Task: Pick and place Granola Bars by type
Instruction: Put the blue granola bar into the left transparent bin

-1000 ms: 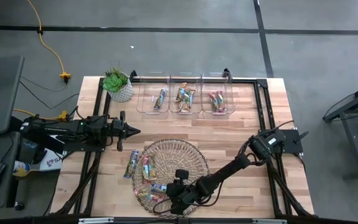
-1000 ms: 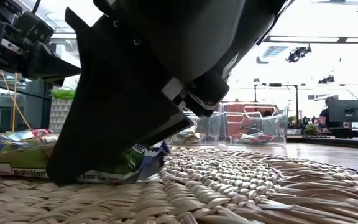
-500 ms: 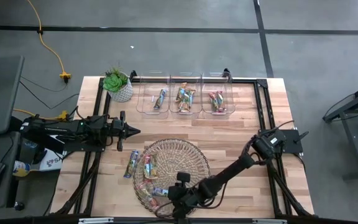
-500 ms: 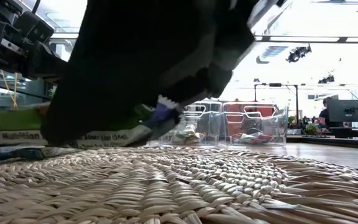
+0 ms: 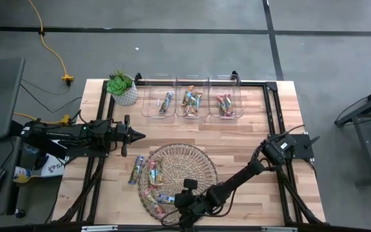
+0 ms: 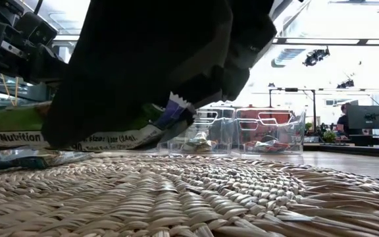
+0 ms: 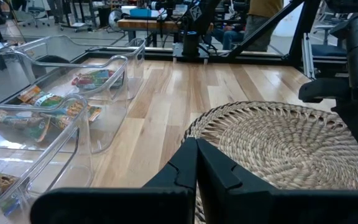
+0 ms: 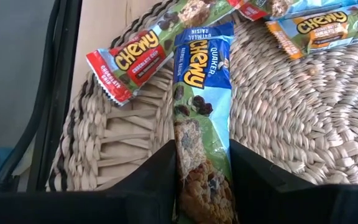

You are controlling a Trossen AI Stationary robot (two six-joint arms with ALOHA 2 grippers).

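My right gripper (image 5: pixel 174 203) hangs over the near left part of the round wicker mat (image 5: pixel 192 161), shut on a blue and green granola bar (image 8: pixel 201 93). The bar also shows in the low view (image 6: pixel 104 131), above the weave. Several more bars lie on the mat's left part (image 5: pixel 152 175), among them a red one (image 8: pixel 126 62). One bar (image 5: pixel 136 169) lies on the table beside the mat. My left gripper (image 5: pixel 136 135) waits shut and empty at the table's left, above the wood. My right gripper pinches the bar's two long edges (image 8: pixel 184 155) between its two fingers (image 8: pixel 157 171), near one end of the bar. The rest of the bar reaches out beyond the fingertips. The bar hangs nearly level, lifted clear of the mat.
Three clear bins stand in a row at the far edge, holding blue (image 5: pixel 166 102), green and tan (image 5: pixel 192 102) and red (image 5: pixel 225 104) bars. A potted plant (image 5: pixel 122 89) stands at the far left corner. Bare wood lies between the mat and the bins.
My right gripper has risen a little with the blue and green bar. The bar lay on the mat a second ago and now hangs clear of it.
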